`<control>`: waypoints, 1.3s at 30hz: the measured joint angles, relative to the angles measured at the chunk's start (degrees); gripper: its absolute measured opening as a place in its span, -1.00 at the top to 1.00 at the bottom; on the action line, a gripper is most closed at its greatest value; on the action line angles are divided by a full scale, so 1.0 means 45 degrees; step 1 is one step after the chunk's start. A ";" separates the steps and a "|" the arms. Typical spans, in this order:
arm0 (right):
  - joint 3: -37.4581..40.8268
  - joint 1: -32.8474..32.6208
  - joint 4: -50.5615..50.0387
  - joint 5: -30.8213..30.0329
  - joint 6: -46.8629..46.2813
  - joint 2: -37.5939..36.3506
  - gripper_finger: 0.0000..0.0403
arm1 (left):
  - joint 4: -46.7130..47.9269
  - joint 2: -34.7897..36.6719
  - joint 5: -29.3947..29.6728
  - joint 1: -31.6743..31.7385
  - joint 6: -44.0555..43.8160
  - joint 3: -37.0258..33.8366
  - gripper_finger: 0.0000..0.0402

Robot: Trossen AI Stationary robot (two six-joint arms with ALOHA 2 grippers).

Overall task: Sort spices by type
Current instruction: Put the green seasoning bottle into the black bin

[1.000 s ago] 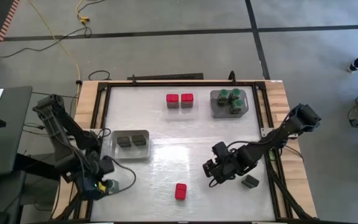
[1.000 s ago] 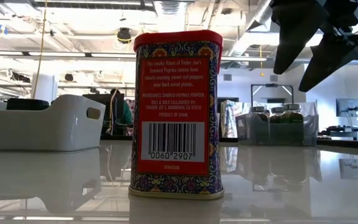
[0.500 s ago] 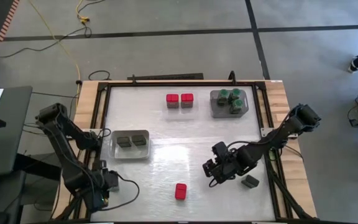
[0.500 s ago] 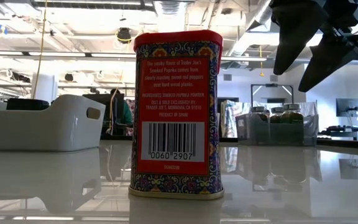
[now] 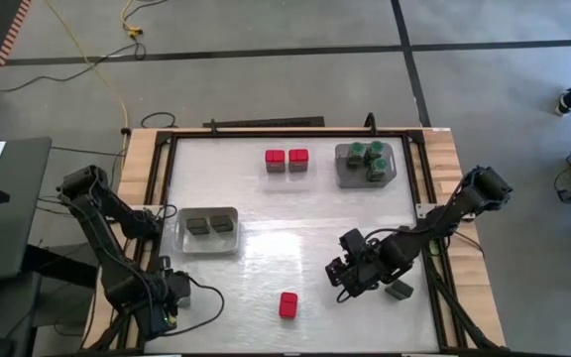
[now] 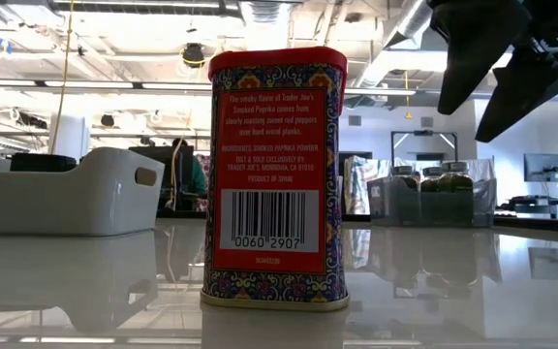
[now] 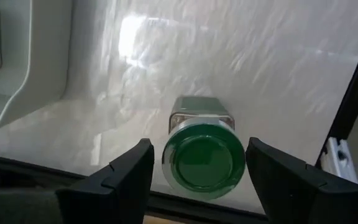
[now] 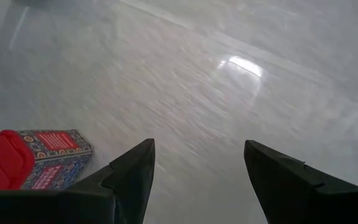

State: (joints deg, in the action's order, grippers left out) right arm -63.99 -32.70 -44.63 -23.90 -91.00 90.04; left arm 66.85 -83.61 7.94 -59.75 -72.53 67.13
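A green-lidded jar (image 7: 204, 163) stands on its base near the table's near left corner. My left gripper (image 7: 197, 155) is open with one finger on each side of the jar; in the high view this gripper (image 5: 162, 305) hides it. My right gripper (image 5: 343, 280) hangs open above the table, right of a lone red tin (image 5: 288, 304) that stands upright (image 6: 274, 174) and also shows in the right wrist view (image 8: 36, 158). A dark grey tin (image 5: 399, 291) lies partly under the right arm. Two red tins (image 5: 287, 159) stand near the far edge.
A grey tray (image 5: 211, 230) left of centre holds two dark tins. A clear tray (image 5: 365, 164) at the far right holds several green-lidded jars. A raised frame (image 5: 167, 188) runs along the table's sides. Bare tabletop lies in the middle.
My left gripper has come down a little over the green-lidded jar, which showed beside it a second ago and is now covered in the high view. My right gripper has barely moved, staying open.
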 joint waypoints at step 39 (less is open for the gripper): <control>0.0005 -0.0061 0.0045 -0.0015 -0.0015 -0.0009 -0.36 | -0.0185 0.0034 -0.0144 0.0000 -0.0795 0.0010 -0.51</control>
State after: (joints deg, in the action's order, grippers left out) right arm -63.96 -32.97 -44.42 -23.97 -91.07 90.00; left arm 66.02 -83.46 7.30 -59.75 -76.11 67.18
